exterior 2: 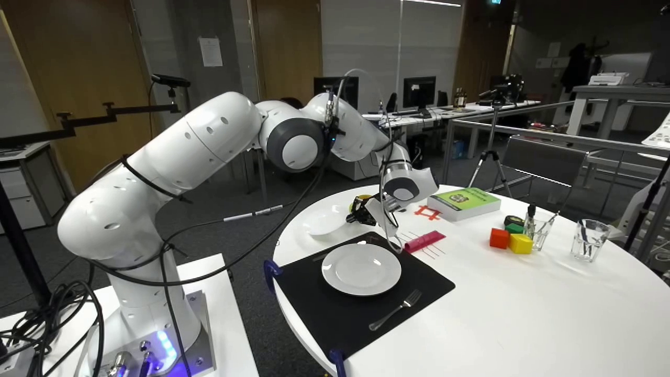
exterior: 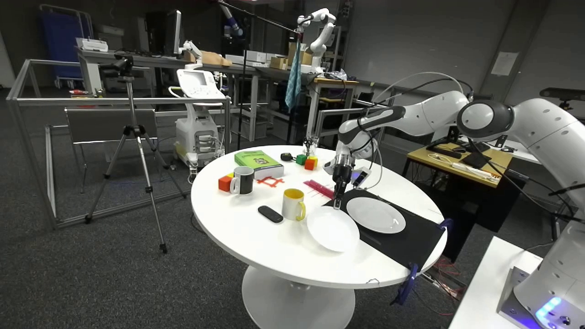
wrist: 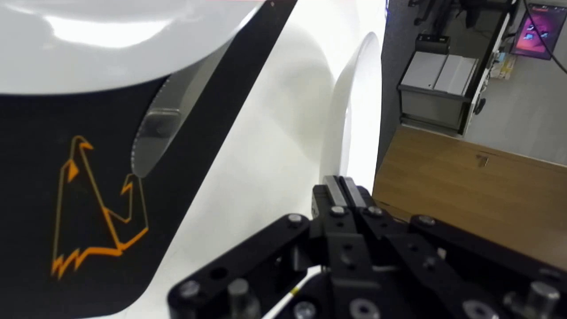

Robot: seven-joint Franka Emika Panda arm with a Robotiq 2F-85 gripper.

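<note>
My gripper [exterior: 337, 204] is shut on the rim of a white plate [exterior: 332, 230] and holds it tilted over the white table. In the wrist view the fingertips [wrist: 340, 179] pinch the near end of this plate [wrist: 351, 119], seen nearly edge-on, with its shadow on the table. A second white plate [exterior 2: 361, 268] lies flat on a black placemat [exterior 2: 335, 324] beside the gripper. A fork [exterior 2: 396, 310] lies on the mat, and a knife [wrist: 159, 119] lies partly under the flat plate's edge. A white mug with yellow inside [exterior: 292, 204] stands close to the held plate.
A black mug [exterior: 244, 179], black oblong object [exterior: 270, 214], green book [exterior: 259, 162], red lattice [exterior: 270, 181] and pink cylinder [exterior 2: 424, 241] are on the table. Coloured blocks [exterior 2: 499, 238] and drinking glasses [exterior 2: 589, 241] stand farther off. Blue clamps [exterior: 406, 285] grip the table edge.
</note>
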